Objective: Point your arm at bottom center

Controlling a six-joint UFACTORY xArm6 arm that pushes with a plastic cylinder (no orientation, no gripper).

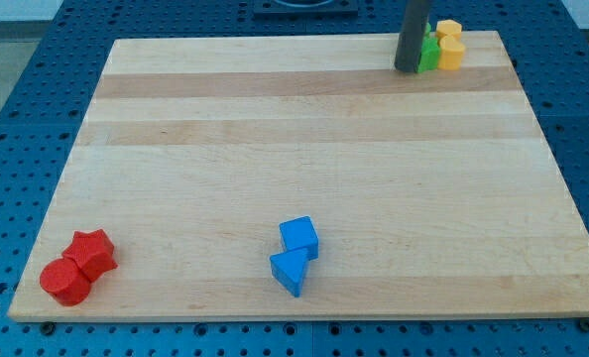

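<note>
My tip (pixel 408 69) rests on the wooden board (pixel 304 149) near the view's top right, touching or just left of a green block (pixel 429 53). Two yellow blocks (pixel 450 48) sit right of the green one, one behind the other. A blue cube (pixel 299 237) and a blue triangular block (pixel 290 270) lie together at the view's bottom centre, far from the tip. A red star-shaped block (pixel 92 252) and a red round block (pixel 65 281) sit at the view's bottom left.
The board lies on a blue perforated table (pixel 17 119). The board's edges run close to the view's bottom and right sides.
</note>
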